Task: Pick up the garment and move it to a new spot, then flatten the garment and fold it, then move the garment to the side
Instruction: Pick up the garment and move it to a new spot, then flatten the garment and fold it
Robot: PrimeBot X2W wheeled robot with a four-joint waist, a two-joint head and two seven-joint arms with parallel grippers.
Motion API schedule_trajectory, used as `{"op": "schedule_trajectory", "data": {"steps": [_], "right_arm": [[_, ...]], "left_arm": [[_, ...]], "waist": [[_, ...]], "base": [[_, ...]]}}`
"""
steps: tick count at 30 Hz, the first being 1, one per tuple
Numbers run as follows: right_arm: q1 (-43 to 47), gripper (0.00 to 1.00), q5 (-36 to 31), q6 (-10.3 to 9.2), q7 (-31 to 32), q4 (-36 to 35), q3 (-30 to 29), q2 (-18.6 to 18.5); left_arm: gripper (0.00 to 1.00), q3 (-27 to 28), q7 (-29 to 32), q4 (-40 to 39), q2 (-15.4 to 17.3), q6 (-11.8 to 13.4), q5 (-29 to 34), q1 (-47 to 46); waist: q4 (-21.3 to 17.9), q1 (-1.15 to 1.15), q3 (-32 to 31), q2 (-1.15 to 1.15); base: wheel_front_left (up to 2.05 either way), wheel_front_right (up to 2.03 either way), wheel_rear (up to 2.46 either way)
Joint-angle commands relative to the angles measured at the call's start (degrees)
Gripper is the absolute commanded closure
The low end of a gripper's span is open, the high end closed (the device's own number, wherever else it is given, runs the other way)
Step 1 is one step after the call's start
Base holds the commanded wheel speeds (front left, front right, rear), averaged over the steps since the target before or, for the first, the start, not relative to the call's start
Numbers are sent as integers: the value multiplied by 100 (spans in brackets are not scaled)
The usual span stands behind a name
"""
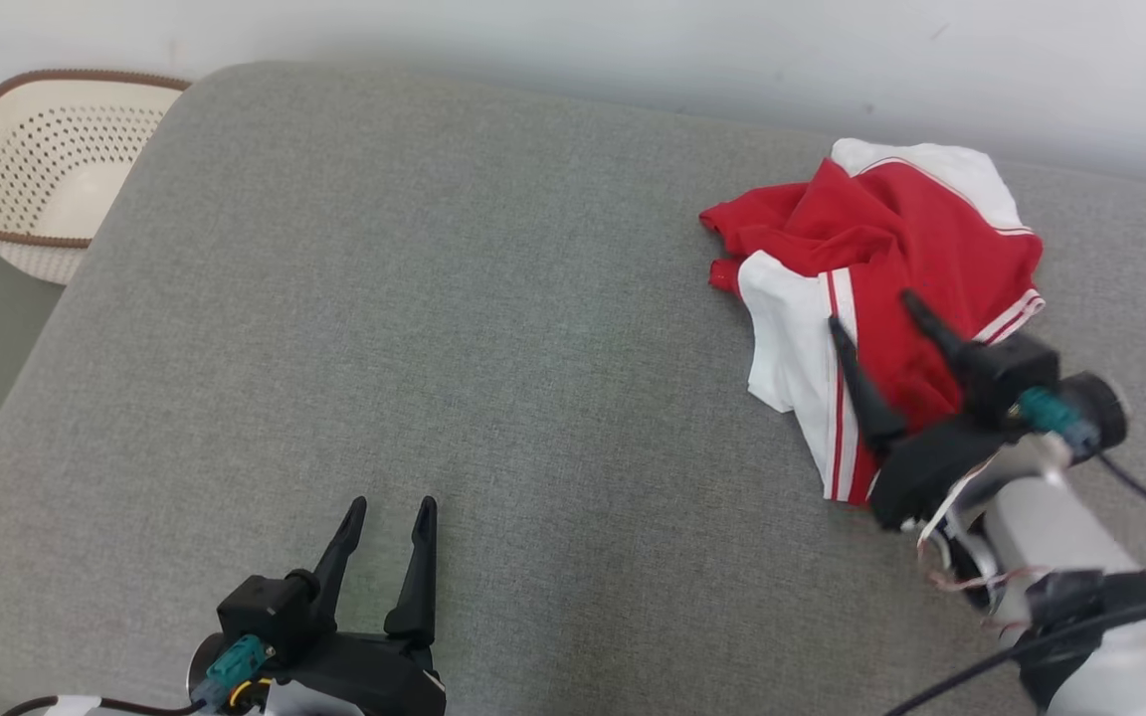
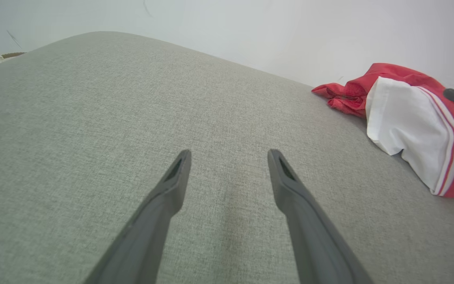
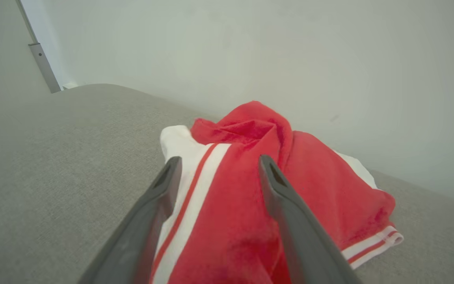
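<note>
Obs. Garment (image 1: pixel 881 249) lies crumpled, red and white, at the far right of the cushion (image 1: pixel 434 298), near the wall (image 1: pixel 633 40). It is neither flattened nor folded.

Right gripper (image 1: pixel 871 310) sits over the garment's near side with its fingers spread. Cloth shows between them and nothing is pinched. Cannot tell whether the tips touch the fabric.

Left gripper (image 1: pixel 392 502) is also spread and empty, over bare cushion, well apart from the garment. Basket (image 1: pixel 36 169) stands off the cushion's far left corner.

Risks, as judged from here:

1. Thin bite. If you close on the top fold alone, the cloth will likely slide out on the lift and the heap will drop back skewed.
2. Thick bite. The heap is layered. If you pinch through several layers it comes up as a bundle and will not open flat at the new spot.
3. Shove. Advancing with the fingers spread and low may push the garment toward the wall rather than straddle it.
4. Soft base. The cushion should give under pressure. Drive down too hard and the tips dig into the upholstery and drag.
5. Reach. The left gripper is far off, so any two-handed flattening means a long cross-over. Watch for the arms meeting over the garment.
</note>
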Motion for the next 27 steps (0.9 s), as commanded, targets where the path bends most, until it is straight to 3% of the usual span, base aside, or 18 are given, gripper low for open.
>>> {"op": "schedule_trajectory", "data": {"steps": [1, 7, 16, 17, 18, 19, 23, 27], "right_arm": [[59, 0, 33, -6, -25, -53, 30, -3], [327, 0, 59, -6, -25, -92, 577, -6], [70, 0, -658, -6, 56, 1022, 655, 148], [38, 51, -722, -6, 54, 1136, 645, 182], [-3, 79, -779, -6, 60, 1255, 615, 214], [-57, 100, -854, -6, 77, 1377, 590, 233], [-218, 100, -1004, -6, 51, 1692, 471, 360], [-310, 100, -1012, -6, -17, 1514, 434, 485]], "left_arm": [[0, -7, -6, 22, 9, -10, -1, 99], [0, -65, -6, 62, 9, 2, -93, 199], [0, -29, -6, 111, 7, 23, -116, 250], [0, -31, -6, 112, 7, 27, -126, 253], [0, -33, -6, 112, 7, 33, -132, 254], [0, -35, -6, 111, 8, 38, -138, 255], [0, -32, -6, 110, 8, 41, -153, 265], [0, 19, -6, 101, 8, 11, -90, 324]], "waist": [[-44, 0, -60, 0], [71, 0, -105, 0], [226, 0, -126, 0], [233, 0, -132, 0], [238, 0, -138, 0], [241, 0, -144, 0], [238, 0, -192, 0], [162, 0, -284, 0]], "base": [[0, 0, 0], [0, 0, 0], [0, 0, 0], [0, 0, 0], [0, 0, 0], [0, 0, 0], [0, 0, 0], [0, 0, 0]]}}
